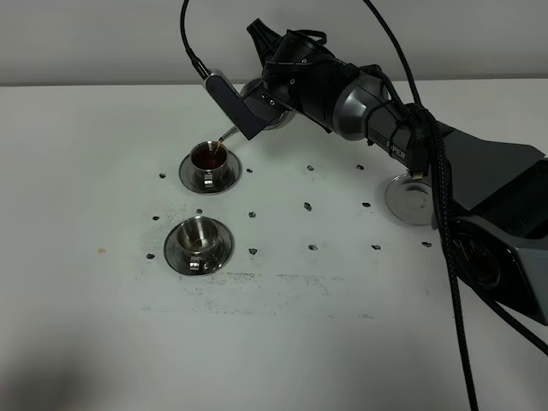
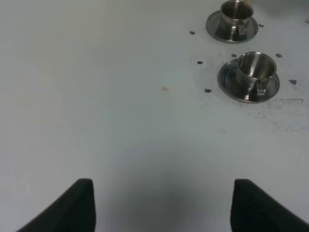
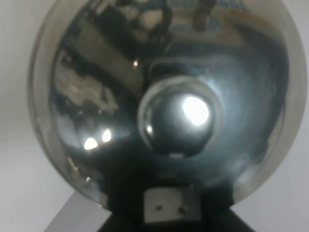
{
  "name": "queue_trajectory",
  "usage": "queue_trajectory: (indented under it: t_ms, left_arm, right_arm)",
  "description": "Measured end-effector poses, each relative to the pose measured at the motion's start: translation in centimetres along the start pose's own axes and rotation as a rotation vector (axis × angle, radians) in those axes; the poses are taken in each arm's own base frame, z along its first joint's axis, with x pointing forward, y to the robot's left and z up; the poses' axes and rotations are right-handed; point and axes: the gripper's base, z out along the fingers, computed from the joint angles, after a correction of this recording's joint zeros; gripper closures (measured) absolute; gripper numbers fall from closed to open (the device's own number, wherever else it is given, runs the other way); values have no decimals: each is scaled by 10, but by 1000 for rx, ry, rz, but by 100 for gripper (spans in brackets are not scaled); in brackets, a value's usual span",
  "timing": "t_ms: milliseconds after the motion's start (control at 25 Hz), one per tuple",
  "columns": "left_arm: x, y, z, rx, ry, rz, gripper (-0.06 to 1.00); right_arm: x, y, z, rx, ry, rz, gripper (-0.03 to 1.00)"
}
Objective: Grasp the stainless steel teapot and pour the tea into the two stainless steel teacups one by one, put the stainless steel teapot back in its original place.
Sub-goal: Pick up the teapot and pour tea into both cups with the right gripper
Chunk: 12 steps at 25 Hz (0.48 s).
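Steel, mirror-bright, on all task items. High view: the right hand (image 1: 242, 107) is clamped on the stainless steel teapot (image 1: 276, 122). The pot is tilted and mostly hidden by the arm, and the grip point cannot be seen. Its spout (image 1: 227, 135) sits over the far teacup (image 1: 208, 175), which holds dark tea (image 1: 207, 156). The near teacup (image 1: 199, 237) looks empty, and the coaster (image 1: 414, 199) is bare, well apart. Risk: the far cup overfills if the tilt is held, and crossing to the near cup without levelling would dribble onto the tabletop (image 1: 325, 325). Left wrist view: the left hand (image 2: 161, 208) is spread and holds nothing, with both cups well ahead of it. Right wrist view: the pot's lid fills most of the frame. Risk: a steeper tilt could drop the lid, and smooth steel could let the pot swivel in the grip.
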Motion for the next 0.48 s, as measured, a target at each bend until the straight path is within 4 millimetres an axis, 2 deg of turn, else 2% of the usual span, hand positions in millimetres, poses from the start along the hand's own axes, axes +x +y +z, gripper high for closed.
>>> queue_trajectory:
  t_ms: [480]
  left_arm:
    - [0, 0, 0, 0, 0, 0, 37]
  right_arm:
    - [0, 0, 0, 1, 1, -1, 77]
